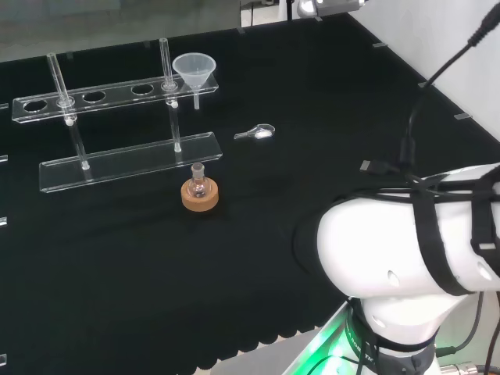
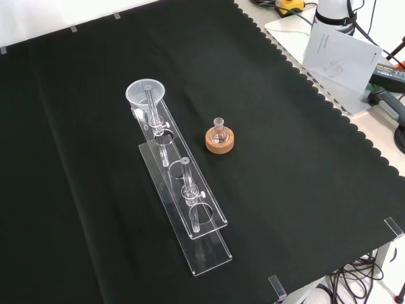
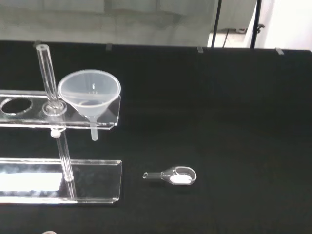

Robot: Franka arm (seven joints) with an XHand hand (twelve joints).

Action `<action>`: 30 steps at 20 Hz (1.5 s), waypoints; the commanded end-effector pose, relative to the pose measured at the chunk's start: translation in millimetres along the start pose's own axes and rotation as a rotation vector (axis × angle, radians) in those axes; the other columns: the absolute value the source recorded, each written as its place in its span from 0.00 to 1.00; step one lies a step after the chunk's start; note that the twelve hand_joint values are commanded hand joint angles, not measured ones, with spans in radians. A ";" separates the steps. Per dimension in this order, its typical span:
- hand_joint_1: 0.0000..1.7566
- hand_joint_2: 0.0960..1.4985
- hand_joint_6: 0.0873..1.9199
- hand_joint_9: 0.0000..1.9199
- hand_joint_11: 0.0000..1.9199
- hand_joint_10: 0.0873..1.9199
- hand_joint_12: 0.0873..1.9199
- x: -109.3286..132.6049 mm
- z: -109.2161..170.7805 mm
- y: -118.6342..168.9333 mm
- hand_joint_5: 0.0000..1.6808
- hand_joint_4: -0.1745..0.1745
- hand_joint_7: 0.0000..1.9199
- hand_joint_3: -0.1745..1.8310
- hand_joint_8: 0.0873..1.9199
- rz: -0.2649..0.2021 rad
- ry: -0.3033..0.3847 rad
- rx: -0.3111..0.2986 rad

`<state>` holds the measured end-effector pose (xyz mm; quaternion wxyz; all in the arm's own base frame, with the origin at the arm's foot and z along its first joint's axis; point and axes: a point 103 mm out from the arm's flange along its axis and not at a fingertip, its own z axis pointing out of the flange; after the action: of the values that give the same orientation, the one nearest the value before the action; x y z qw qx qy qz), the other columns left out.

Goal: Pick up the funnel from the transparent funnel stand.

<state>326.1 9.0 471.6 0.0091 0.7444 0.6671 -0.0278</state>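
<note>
Bench covered in black cloth (image 1: 258,258).

Stand (image 1: 117,95): clear plastic, two tiers, an upper shelf with round holes carried on two upright rods above a flat base plate. In the head view it lies across the far left of the cloth; in the front view (image 2: 183,202) it runs from upper left toward lower right, near the middle of the cloth.

Funnel (image 1: 193,70): translucent, seated upright in the end hole of the upper shelf, at the right end of the stand in the head view and at the far end in the front view (image 2: 145,94). Cone mouth faces up; the stem hangs through the hole below the shelf, clear of the base plate. The wrist view (image 3: 89,91) confirms this, with one rod just beside the cone. Nothing is touching the funnel.

Flask (image 1: 198,181): small, clear, round-bodied, upright in a cork ring (image 1: 201,196), near the base plate's right end in the head view, apart from it. In the front view (image 2: 219,133) it stands to the right of the stand.

Scoop (image 1: 260,133): small, clear, lying flat on the cloth to the right of the stand in the head view, with white matter in its bowl per the wrist view (image 3: 178,175).

Arm (image 1: 414,250): white links at the head view's lower right, well apart from the stand.

Hand: whether its fingers are apart or together, I cannot tell.
</note>
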 end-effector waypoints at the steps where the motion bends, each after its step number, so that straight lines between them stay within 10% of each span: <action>1: 0.00 0.79 0.00 0.05 0.00 0.28 0.70 -7.6 19.5 46.4 0.12 0.60 0.00 0.27 0.12 -0.024 -0.012 0.050; 13: 0.12 0.68 0.00 0.04 0.00 0.27 0.68 -5.4 58.1 125.5 0.10 0.55 0.00 0.23 0.11 -0.118 -0.017 0.140; 30: 0.28 0.51 0.00 0.08 0.04 0.35 0.77 59.5 125.3 177.9 0.09 0.51 0.00 0.21 0.23 -0.179 -0.083 0.316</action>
<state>481.0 18.0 362.2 -0.0693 0.6845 0.7135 -0.1325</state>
